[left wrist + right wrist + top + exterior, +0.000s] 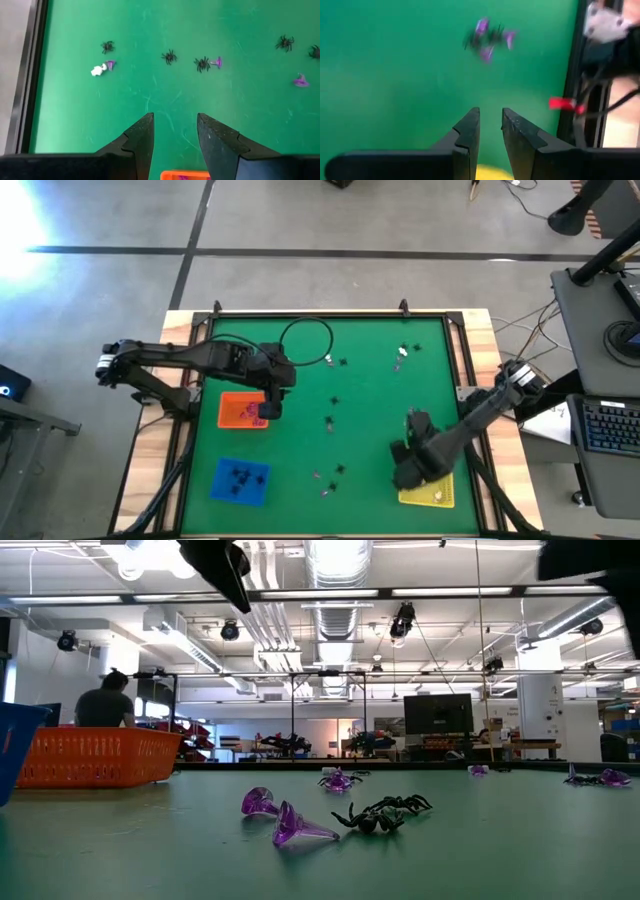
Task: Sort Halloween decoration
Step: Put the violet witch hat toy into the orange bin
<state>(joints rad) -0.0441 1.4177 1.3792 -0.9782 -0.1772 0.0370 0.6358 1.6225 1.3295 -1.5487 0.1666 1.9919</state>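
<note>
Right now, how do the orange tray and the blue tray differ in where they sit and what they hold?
The orange tray lies under the left gripper; the blue tray lies nearer the table's front edge, with no gripper over it. The orange tray holds pinkish-purple trinkets; the blue tray holds black spiders. Both are rectangular and sit on the left side of the green mat.

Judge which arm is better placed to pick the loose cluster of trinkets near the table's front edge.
Probably the right. Its end effector hangs over the yellow tray, beside the cluster, empty with fingers apart. The left end effector sits farther back over the orange tray.
</note>
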